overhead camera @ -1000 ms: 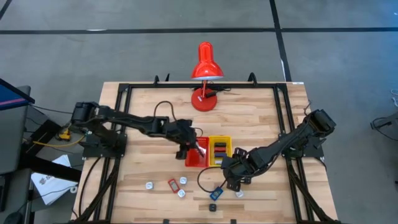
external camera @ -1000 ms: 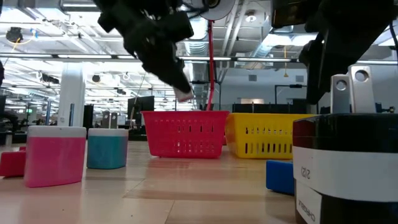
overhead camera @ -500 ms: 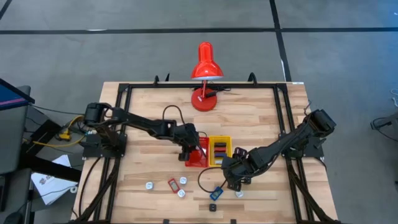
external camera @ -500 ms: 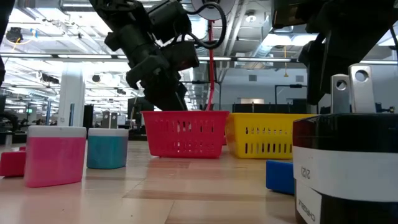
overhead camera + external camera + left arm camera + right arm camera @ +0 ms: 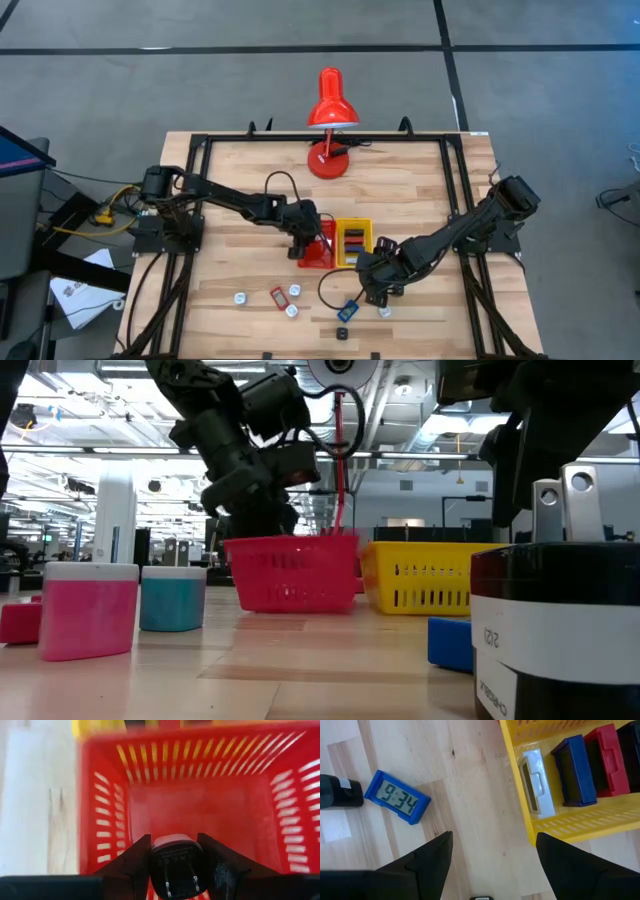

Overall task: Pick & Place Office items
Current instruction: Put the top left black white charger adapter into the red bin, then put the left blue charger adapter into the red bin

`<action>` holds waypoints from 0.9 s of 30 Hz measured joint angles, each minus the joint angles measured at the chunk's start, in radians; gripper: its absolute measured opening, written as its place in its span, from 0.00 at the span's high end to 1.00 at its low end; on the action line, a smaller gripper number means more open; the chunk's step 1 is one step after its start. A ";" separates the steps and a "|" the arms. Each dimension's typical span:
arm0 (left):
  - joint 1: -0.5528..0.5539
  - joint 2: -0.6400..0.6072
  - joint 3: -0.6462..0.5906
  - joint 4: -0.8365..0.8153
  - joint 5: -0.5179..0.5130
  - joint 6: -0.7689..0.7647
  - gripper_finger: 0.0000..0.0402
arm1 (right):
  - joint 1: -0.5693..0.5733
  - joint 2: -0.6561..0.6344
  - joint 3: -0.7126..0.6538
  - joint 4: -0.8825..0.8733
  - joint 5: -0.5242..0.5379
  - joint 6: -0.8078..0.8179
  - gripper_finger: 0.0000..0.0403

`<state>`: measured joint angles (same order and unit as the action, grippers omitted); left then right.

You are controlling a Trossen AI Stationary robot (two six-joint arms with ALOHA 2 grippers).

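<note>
My left gripper (image 5: 175, 872) reaches down into the red basket (image 5: 320, 250) at the table's middle, shut on a small black charger plug (image 5: 175, 855) with two metal prongs. In the low view its fingers (image 5: 262, 525) dip behind the basket's rim (image 5: 292, 542). My right gripper (image 5: 492, 870) hangs open over bare wood between a blue digital clock (image 5: 397, 796) and the yellow tray (image 5: 560, 822), touching nothing. In the high view it (image 5: 372, 290) is just near of the yellow tray (image 5: 352, 243). My left gripper pinches the charger plug by its two opposite sides (image 5: 154, 856) between its two fingers. The fingers slant down from the table's left into the red basket. The prongs (image 5: 165, 886) point back toward the wrist. Whether the plug touches the basket's floor, I cannot tell.
The yellow tray holds white, blue and red flat items (image 5: 575, 767). Loose on the near table lie white knob pieces (image 5: 240, 298), a red flat piece (image 5: 277, 296) and a black piece (image 5: 343, 333). A red desk lamp (image 5: 330, 110) stands at the far edge.
My left gripper has gone down and a little toward the table's right with the plug, from above the red basket into it, tipping steeper. The basket's rim now sits slightly slanted in the low view.
</note>
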<state>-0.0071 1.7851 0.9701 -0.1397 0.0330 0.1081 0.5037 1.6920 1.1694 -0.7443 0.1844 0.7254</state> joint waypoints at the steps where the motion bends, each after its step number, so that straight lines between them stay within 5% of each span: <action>1: 0.000 0.000 -0.001 -0.008 0.000 0.000 0.66 | 0.000 0.000 0.000 0.000 0.000 0.000 0.31; 21: 0.000 -0.014 0.000 -0.002 -0.002 0.000 0.57 | 0.000 0.000 0.000 0.016 0.000 0.000 0.31; 27: 0.000 -0.121 -0.001 -0.089 -0.002 0.000 0.57 | 0.000 0.000 0.000 0.018 0.000 0.000 0.31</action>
<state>-0.0071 1.6640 0.9692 -0.2289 0.0307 0.1081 0.5037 1.6920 1.1694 -0.7266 0.1844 0.7254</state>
